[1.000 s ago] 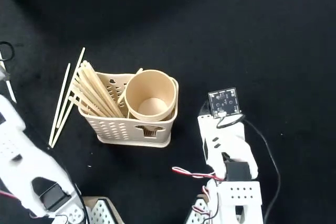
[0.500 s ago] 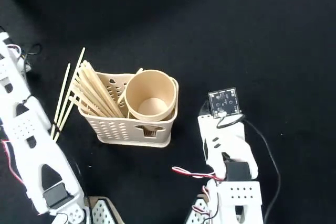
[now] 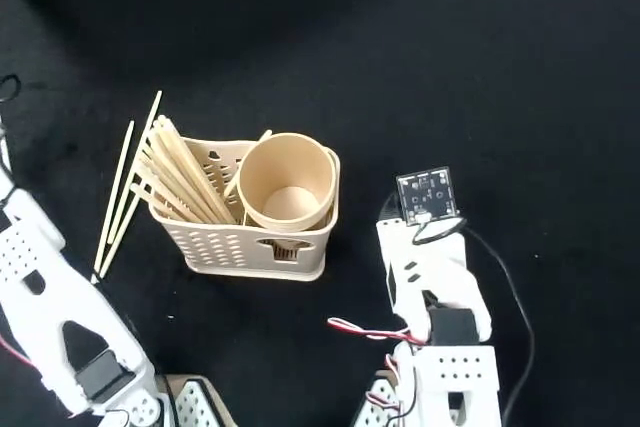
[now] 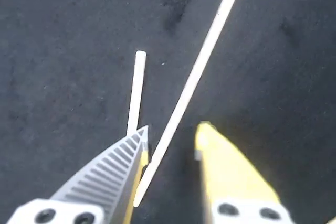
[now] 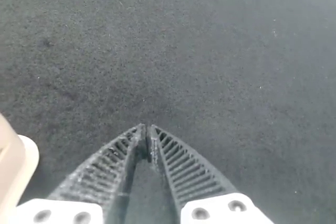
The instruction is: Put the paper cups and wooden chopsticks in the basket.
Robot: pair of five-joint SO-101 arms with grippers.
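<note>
Left arm (image 3: 50, 317): at the near left edge of the black table (image 3: 480, 97).
Left gripper (image 4: 173, 129): jaws apart, low over the table; one chopstick (image 4: 193, 77) runs between them (unclamped, as far as shows), a second chopstick (image 4: 137, 87) ends just beside the grey finger.
Loose chopsticks (image 3: 114, 197): flat on the table, just left of the basket.
Basket (image 3: 240, 242): upright, mid-table.
Bundle of chopsticks (image 3: 185, 177): leaning in the basket's left part.
Paper cup (image 3: 288, 182): upright in its right part.
Right arm (image 3: 435, 287): right of the basket, apart from it.
Right gripper (image 5: 146, 129): jaws together, holding nothing.
</note>
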